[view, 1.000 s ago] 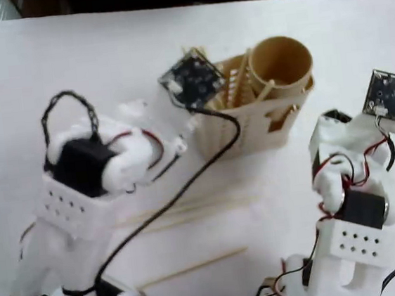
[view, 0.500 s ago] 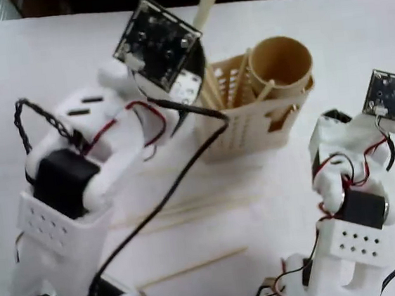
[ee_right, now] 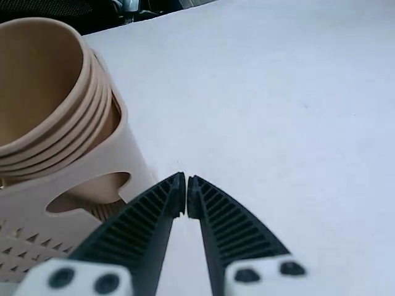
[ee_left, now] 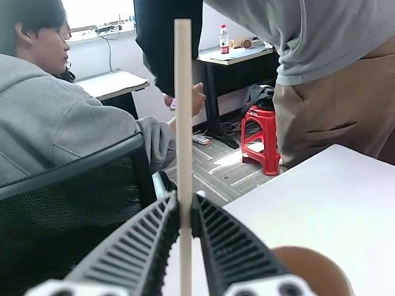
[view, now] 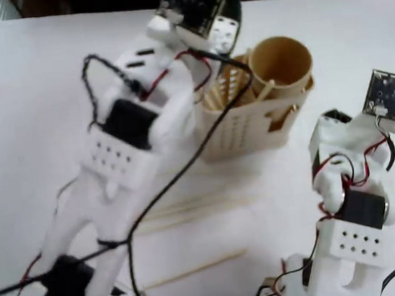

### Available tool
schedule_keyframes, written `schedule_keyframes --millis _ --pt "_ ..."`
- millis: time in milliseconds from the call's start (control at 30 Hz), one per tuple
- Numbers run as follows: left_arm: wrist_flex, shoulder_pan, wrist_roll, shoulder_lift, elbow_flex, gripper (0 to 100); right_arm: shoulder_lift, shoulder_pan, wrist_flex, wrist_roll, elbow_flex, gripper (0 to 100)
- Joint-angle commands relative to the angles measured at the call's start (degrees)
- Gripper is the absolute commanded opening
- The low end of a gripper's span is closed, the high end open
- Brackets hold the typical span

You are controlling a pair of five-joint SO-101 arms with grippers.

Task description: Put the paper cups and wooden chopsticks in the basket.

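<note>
My left gripper (ee_left: 184, 208) is shut on a wooden chopstick (ee_left: 182, 92) that stands upright between its fingers. In the high view the left arm (view: 135, 126) stretches up beside the far left corner of the beige basket (view: 251, 124). A stack of paper cups (view: 280, 61) sits in the basket's right end, with several chopsticks (view: 237, 84) leaning inside. Two or three more chopsticks (view: 197, 208) lie on the table in front of the basket, and another chopstick (view: 192, 266) lies nearer. My right gripper (ee_right: 186, 185) is shut on nothing, just off the basket's (ee_right: 68, 209) right end by the cups (ee_right: 43, 86).
The right arm (view: 352, 202) rests at the table's near right. White table (view: 41, 72) stretches to the left and behind the basket. People and a chair stand beyond the table's far edge in the left wrist view.
The left arm has risen and swung away from me toward the basket's far left corner, carrying the chopstick upright. The right arm has not moved.
</note>
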Motion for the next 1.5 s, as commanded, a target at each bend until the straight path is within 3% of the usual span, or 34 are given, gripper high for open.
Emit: schedule_keyframes --millis 0,267,367,500,567,767,967,1267,1467 --pt "-4.4 0.5 1.4 2.6 -2.8 2 -1.2 0.0 0.0 0.2 -1.3 1.8" --pt "-2.7 0.9 1.9 3.2 3.2 2 -1.4 0.0 0.0 0.4 -1.3 1.8" --pt "-1.3 0.5 5.6 3.1 6.4 3 -1.4 0.0 0.0 0.4 -1.3 1.8" --pt "7.0 0.5 7.3 0.3 5.9 19 -1.4 0.0 0.0 0.4 -1.3 1.8" --pt "9.8 0.5 8.9 -2.3 5.8 20 -1.4 0.0 0.0 0.5 -1.3 1.8" --pt "16.4 -0.7 6.8 -11.7 6.2 20 -1.4 0.0 0.0 0.5 -1.3 1.8" --pt "31.0 -7.1 6.1 -19.6 6.3 20 -1.4 0.0 0.0 0.5 -1.3 1.8" --pt "50.8 -15.8 -2.4 -24.7 6.5 20 -1.4 -1.0 0.1 3.3 -1.6 1.8" --pt "51.3 -15.6 -4.8 -24.5 22.2 20 -1.0 -2.0 0.2 3.8 -1.4 1.8"
